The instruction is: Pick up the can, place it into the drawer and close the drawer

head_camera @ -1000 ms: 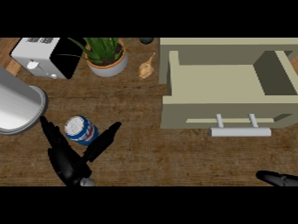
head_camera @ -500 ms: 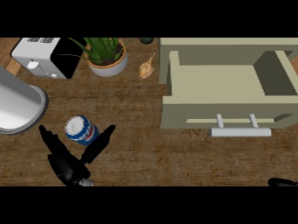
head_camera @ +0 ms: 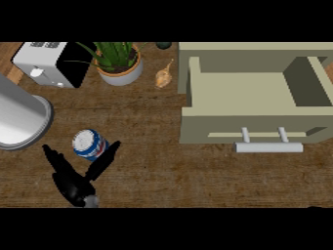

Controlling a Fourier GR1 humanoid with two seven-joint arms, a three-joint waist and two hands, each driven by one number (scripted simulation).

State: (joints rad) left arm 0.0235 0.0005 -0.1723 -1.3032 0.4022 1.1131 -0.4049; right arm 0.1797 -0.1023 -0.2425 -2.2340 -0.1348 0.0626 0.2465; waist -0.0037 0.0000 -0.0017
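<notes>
Can (head_camera: 90,145) sitting on the wooden bench (head_camera: 161,171), standing upright so the round top faces up, at about 8 o'clock from the middle of the view. Left hand (head_camera: 72,178) right below it, spread wide in a V, one finger (head_camera: 104,158) running up the can's right side, thumb out to the left, not closed on anything yet. Can't tell whether that finger actually touches the can. Right hand showing only as a tiny dark sliver at the bottom edge, on the right.

Drawer (head_camera: 259,93) pulled open over at 2 o'clock, beige, nothing visible inside, pale bar handle (head_camera: 268,145) on the front face, well apart from the can. Big grey cylinder (head_camera: 7,114) just beside the can at 9 o'clock. Toaster (head_camera: 50,63) up at 10 o'clock, potted plant (head_camera: 118,63) next to it around 11, small tan thing (head_camera: 163,74) between plant and drawer, too small to make out.
</notes>
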